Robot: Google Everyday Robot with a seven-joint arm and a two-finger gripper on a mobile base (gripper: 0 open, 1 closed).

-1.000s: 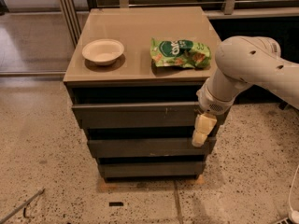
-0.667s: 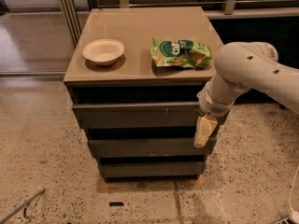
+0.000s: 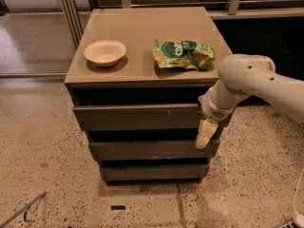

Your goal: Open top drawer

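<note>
The top drawer (image 3: 137, 116) is the widest of three dark grey, handleless fronts on a brown-topped cabinet (image 3: 142, 32); a small pale scratch sits near its centre. It stands out a little from the cabinet, with a dark gap above it. My gripper (image 3: 204, 136) hangs from the white arm (image 3: 251, 77) at the drawer's right end, its pale fingers pointing down over the right edge of the middle drawer (image 3: 147, 149). The bottom drawer (image 3: 152, 172) is below.
On the cabinet top stand a white bowl (image 3: 105, 52) at the left and a green snack bag (image 3: 183, 54) at the right. Speckled floor surrounds the cabinet. A metal rail (image 3: 66, 13) and dark furniture stand behind it.
The gripper and arm have shifted slightly to the left and a little lower; the drawers look unchanged.
</note>
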